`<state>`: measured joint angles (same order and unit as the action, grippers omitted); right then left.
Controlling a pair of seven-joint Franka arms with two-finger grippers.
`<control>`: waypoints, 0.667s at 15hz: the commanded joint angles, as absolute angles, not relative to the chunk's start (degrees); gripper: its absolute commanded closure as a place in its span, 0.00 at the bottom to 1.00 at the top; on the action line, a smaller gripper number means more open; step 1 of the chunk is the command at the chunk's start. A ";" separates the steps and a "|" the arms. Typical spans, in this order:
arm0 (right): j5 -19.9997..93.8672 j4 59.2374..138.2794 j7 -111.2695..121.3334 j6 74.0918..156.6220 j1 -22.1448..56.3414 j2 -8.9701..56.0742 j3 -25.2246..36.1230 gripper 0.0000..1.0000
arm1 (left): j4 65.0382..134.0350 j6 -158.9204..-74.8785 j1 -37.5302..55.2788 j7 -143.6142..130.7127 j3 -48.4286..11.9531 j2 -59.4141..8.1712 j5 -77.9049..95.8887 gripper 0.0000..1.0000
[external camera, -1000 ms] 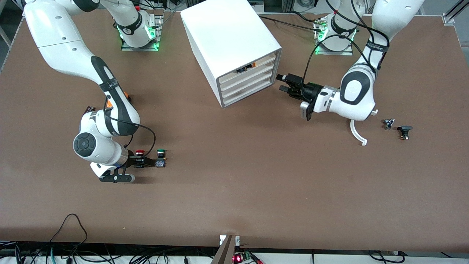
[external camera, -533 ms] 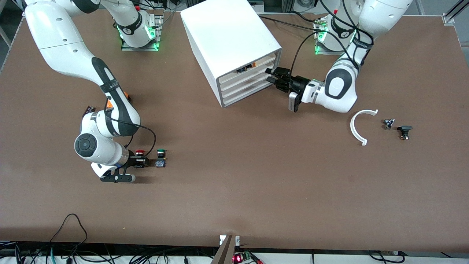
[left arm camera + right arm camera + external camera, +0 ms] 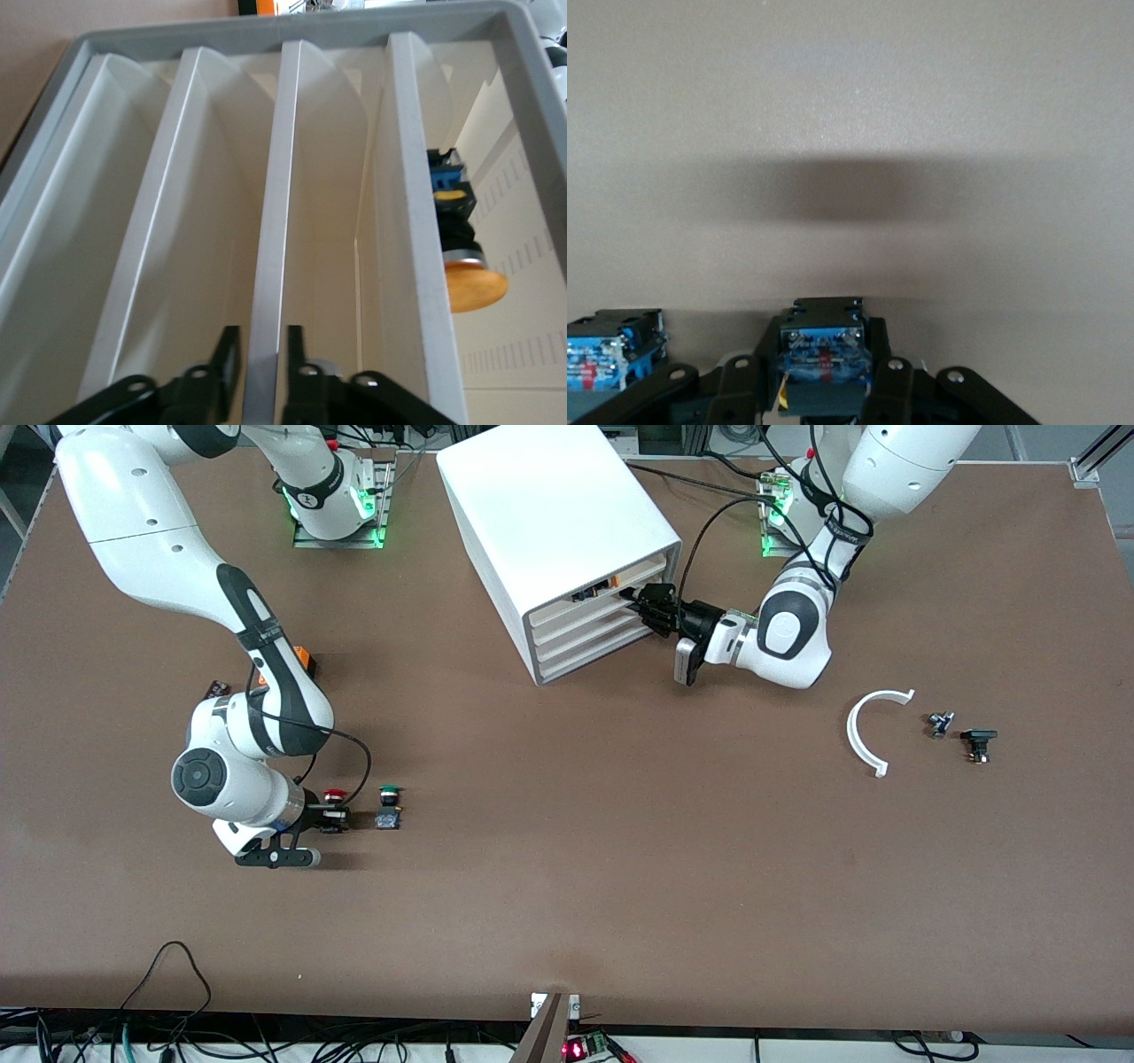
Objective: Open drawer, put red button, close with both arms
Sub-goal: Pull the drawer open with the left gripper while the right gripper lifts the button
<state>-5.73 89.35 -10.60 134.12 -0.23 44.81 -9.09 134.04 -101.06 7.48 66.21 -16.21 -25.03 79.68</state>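
Note:
The white cabinet [image 3: 549, 505] stands at the robots' side of the table. The drawer [image 3: 586, 622], second from the top, looks closed. My left gripper [image 3: 640, 598] is at its front. In the left wrist view my left gripper [image 3: 261, 341] is open, with one finger on each side of the drawer's front lip [image 3: 270, 221]. My right gripper [image 3: 339, 819] is shut on the red button [image 3: 335, 795], low over the table toward the right arm's end. The right wrist view shows the red button's blue base [image 3: 824, 341] clamped in my right gripper [image 3: 822, 350].
The green button [image 3: 388, 790] stands close beside the red one; its base shows in the right wrist view [image 3: 607, 354]. An orange-capped button [image 3: 465, 266] lies in the top drawer. A white curved piece [image 3: 864, 735] and small black parts [image 3: 977, 744] lie toward the left arm's end.
My left gripper has moved in to the cabinet front and now straddles the second drawer's lip. My right gripper has closed on the red button.

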 commanded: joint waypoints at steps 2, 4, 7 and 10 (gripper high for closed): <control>-6.33 83.43 -10.46 125.98 0.08 44.65 -9.40 1.00 | 135.88 -101.34 7.21 67.94 -17.05 -24.52 81.47 1.00; -7.29 80.09 -12.38 120.70 0.96 44.56 -9.32 1.00 | 135.79 -101.34 7.03 67.50 -17.05 -24.52 81.47 1.00; -8.70 75.60 -17.99 114.01 2.01 43.86 -9.32 1.00 | 135.09 -101.08 5.63 65.23 -16.96 -24.35 81.39 1.00; -11.51 70.94 -24.94 108.39 3.95 43.94 -9.40 1.00 | 132.81 -100.99 3.52 62.41 -16.61 -24.35 80.69 1.00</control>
<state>-9.21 74.51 -19.83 112.68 2.58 43.75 -9.22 134.16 -101.02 5.69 65.04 -16.41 -25.02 79.95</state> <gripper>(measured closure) 0.595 0.899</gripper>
